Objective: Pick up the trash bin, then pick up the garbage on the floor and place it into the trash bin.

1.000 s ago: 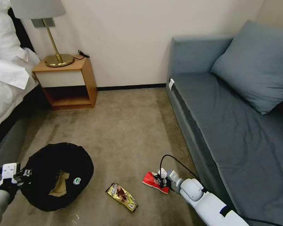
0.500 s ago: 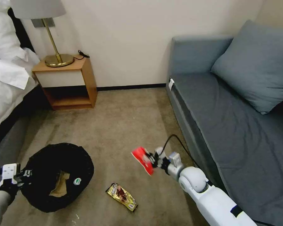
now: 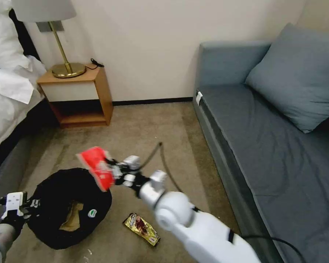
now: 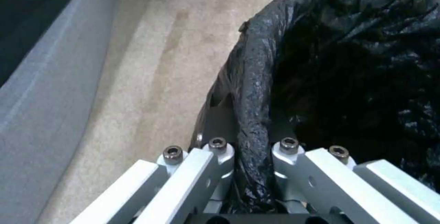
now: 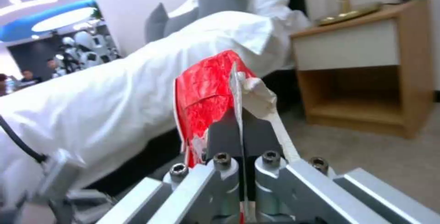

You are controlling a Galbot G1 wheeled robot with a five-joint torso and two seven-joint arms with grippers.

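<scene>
The head view shows the right gripper (image 3: pixel 113 171) holding the red-white packet (image 3: pixel 97 166) in the air above the far rim of the trash bin (image 3: pixel 51 182), and the right wrist view shows its fingers (image 5: pixel 256 127) clamped flat on the packet's edge. The left wrist view shows the left gripper (image 4: pixel 250 155) closed on the bin's black bag-covered rim, one finger inside and one outside. Inside the bin lies a brown paper wrapper (image 3: pixel 72 215), while the gold-red snack wrapper (image 3: pixel 142 228) lies on the carpet (image 3: pixel 150 128) just beside the bin.
</scene>
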